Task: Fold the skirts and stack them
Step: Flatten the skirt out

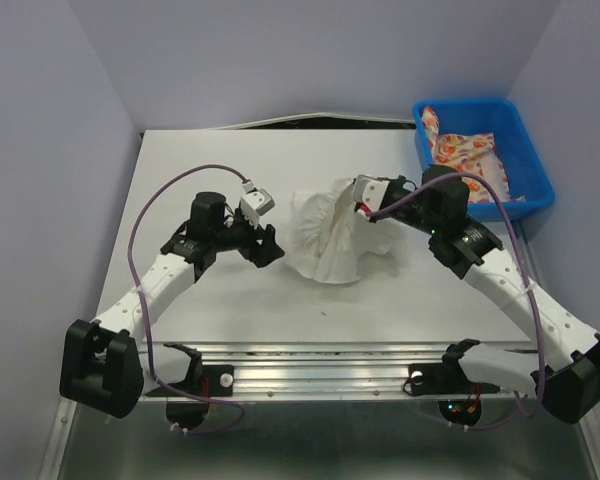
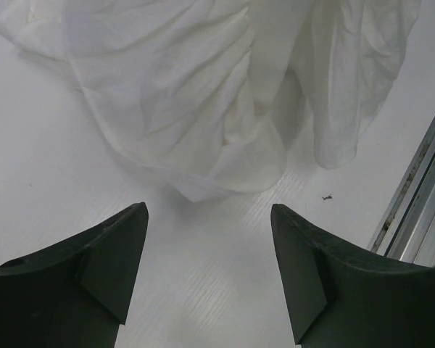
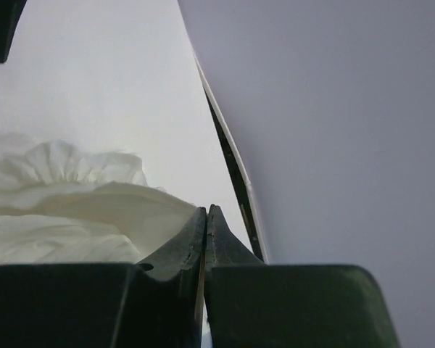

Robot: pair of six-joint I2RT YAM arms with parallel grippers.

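The white ruffled skirt lies crumpled at the middle of the table, its right part pulled up. My right gripper is at that raised edge; in the right wrist view its jaws are pressed together with a thin strip of white cloth between them. My left gripper hovers low at the skirt's left side. Its fingers stand wide apart over bare table, just short of the skirt's hem. The printed skirt lies bunched in the blue bin.
The blue plastic bin sits at the table's far right corner. Grey walls close in the table on the left, back and right. A metal rail runs along the near edge, also visible as the rail in the left wrist view.
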